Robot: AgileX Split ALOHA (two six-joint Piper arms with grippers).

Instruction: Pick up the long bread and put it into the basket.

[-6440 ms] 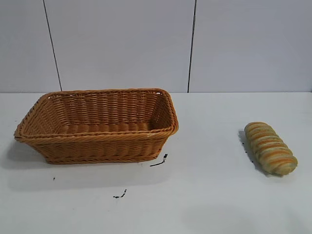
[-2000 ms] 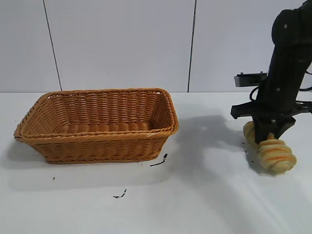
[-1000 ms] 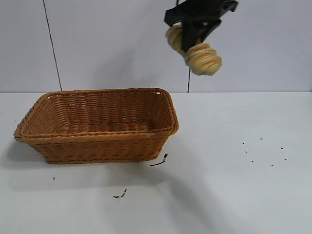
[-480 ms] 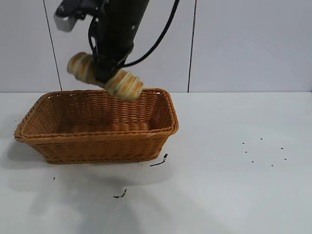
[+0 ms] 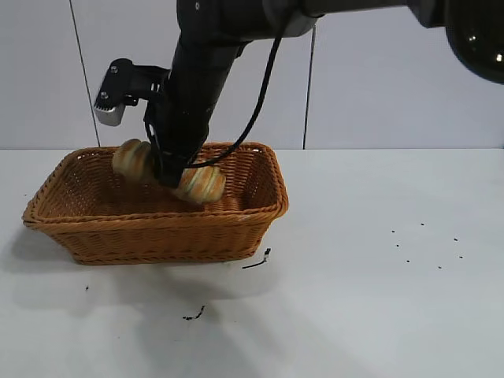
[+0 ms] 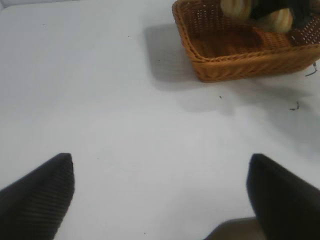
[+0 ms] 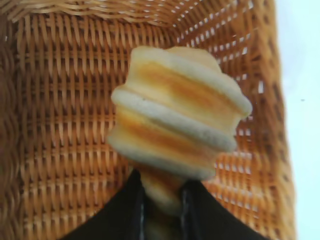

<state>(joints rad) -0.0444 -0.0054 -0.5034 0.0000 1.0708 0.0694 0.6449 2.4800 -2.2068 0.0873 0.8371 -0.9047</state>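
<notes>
My right gripper (image 5: pixel 167 169) is shut on the long bread (image 5: pixel 201 183), a ridged tan loaf striped orange and cream, and holds it inside the orange-brown wicker basket (image 5: pixel 157 228), just above its floor. In the right wrist view the long bread (image 7: pixel 177 117) sticks out from between the two black fingers (image 7: pixel 127 210) over the basket's woven floor (image 7: pixel 60 130). My left gripper (image 6: pixel 161 170) is open and empty over bare table, far from the basket (image 6: pixel 235 62); the bread (image 6: pixel 280 19) shows small in that view.
The white table (image 5: pixel 370 299) carries small black specks near the basket's front corner (image 5: pixel 257 260) and at the right (image 5: pixel 425 244). A grey panelled wall stands behind.
My right gripper has carried the long bread from the table's right side up, across to the left, and down into the basket. Half a second ago the bread was above the rim.
</notes>
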